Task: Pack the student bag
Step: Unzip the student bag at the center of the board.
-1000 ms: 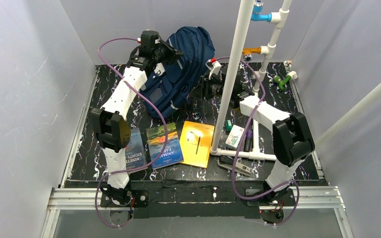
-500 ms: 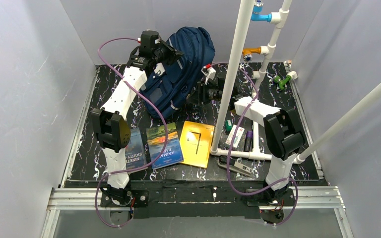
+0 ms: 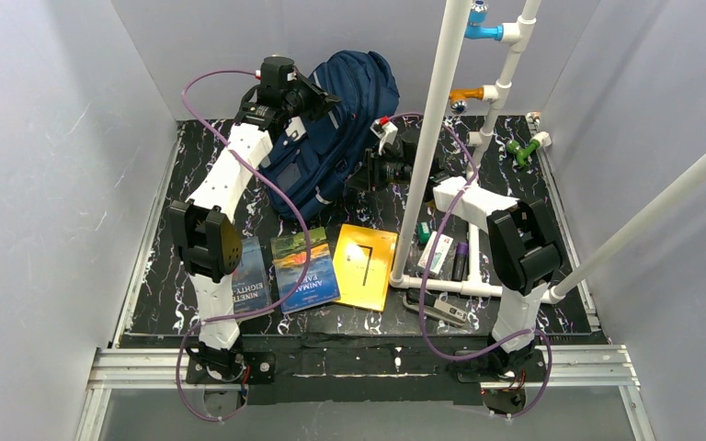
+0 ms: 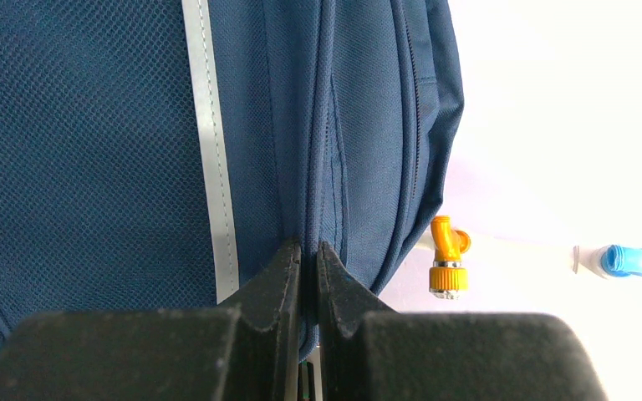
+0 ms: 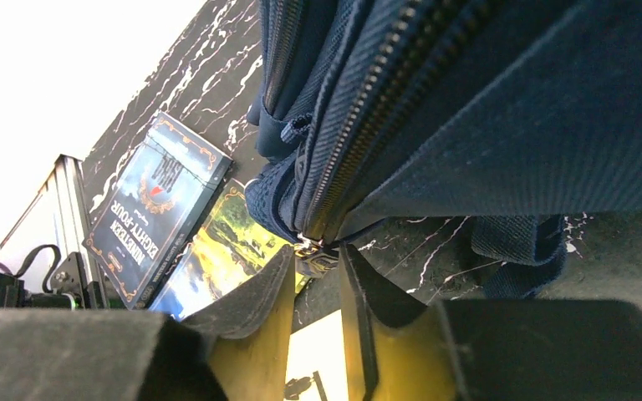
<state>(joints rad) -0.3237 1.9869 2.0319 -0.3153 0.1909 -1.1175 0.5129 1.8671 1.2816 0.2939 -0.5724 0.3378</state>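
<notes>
At the bag's upper edge, left pincer [image 4: 308, 251]: it is clamping fully shut on a seam fold of the student bag [image 4: 92, 125], just beside a grey reflective stripe [image 4: 213, 167].
Low on the bag's side, right pincer [image 5: 316, 261]: its jaws are standing narrowly apart with the metal zip pull [image 5: 318, 251] sitting between them. I cannot tell whether the pads are pressing on it.
Student bag: it is leaning at the rear of the counter [image 3: 377, 207] against the back wall, between the two arms. The zip teeth are running closed along the stretch the right wrist view shows.
Progress: the task is looking barely begun. The bag is being braced and the zip addressed, but nothing is showing inside it and no item is being carried.
Left to do: the compartment is waiting to be opened, then everything loose is waiting to go in.
Books: a dark blue paperback [image 3: 251, 276], a landscape-covered one [image 3: 303, 268] and a yellow one [image 3: 366, 265] are lying flat in a row near the front edge.
Small items: a white box [image 3: 435, 253], a dark pen-like stick [image 3: 460, 262] and a grey tool [image 3: 441, 310] are lying by the right arm's base.
Surface: the counter is showing black with white marbling.
Room: a white pipe frame [image 3: 432, 138] with coloured valves is rising at the right, and pale grey panels [image 3: 55, 184] are enclosing three sides.
</notes>
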